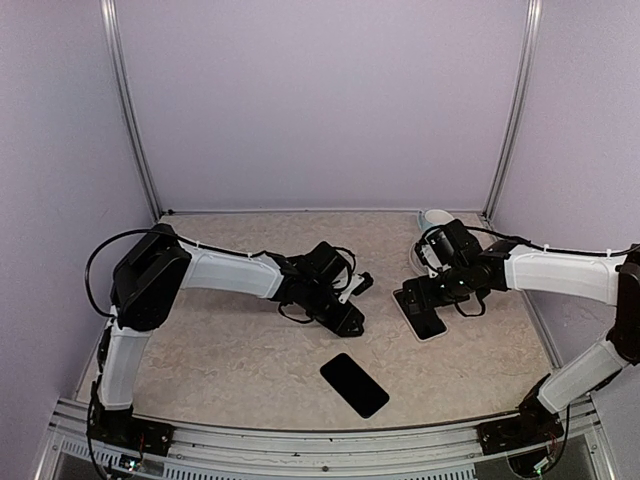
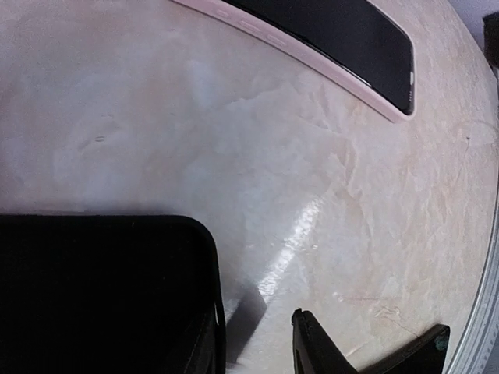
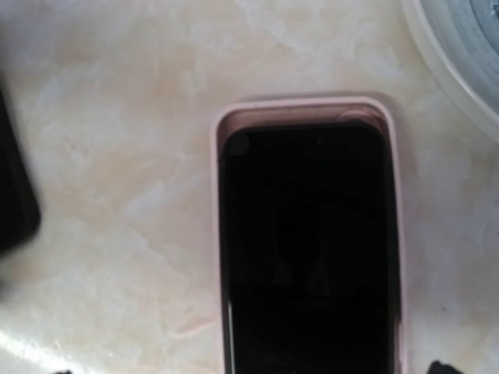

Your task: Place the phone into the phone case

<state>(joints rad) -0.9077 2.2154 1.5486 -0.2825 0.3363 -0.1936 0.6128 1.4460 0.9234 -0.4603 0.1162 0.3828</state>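
In the overhead view, the black phone point(image 1: 354, 384) is being shown lying flat and loose on the marbled table point(image 1: 220, 350), in the lower centre of the frame, touched by neither arm. The pink phone case point(image 1: 420, 315) is being shown right of centre, also flat on the table, up and to the right of the phone and apart from it. In the right wrist view, the case is being filled almost to its rim by a glossy black face, with a strip of pink showing at the top end. Whether that face is a handset or a dark lining cannot be told. The right gripper point(image 1: 425, 297) is being held over the upper end of the case. Its fingertips point(image 3: 441, 367) are being glimpsed only as small dark tips at the bottom corners of the wrist frame, spread wide to either side of the case, with nothing gripped between them. The left gripper point(image 1: 348, 305) is being held low at the centre of the overhead frame, above the phone and left of the case. Two dark fingers are being shown at the bottom edge of the left wrist view, beside a black round-cornered shape that cannot be identified. This gripper is partly open. A white round object point(image 1: 437, 217) is being shown at the upper right, beyond the right gripper.
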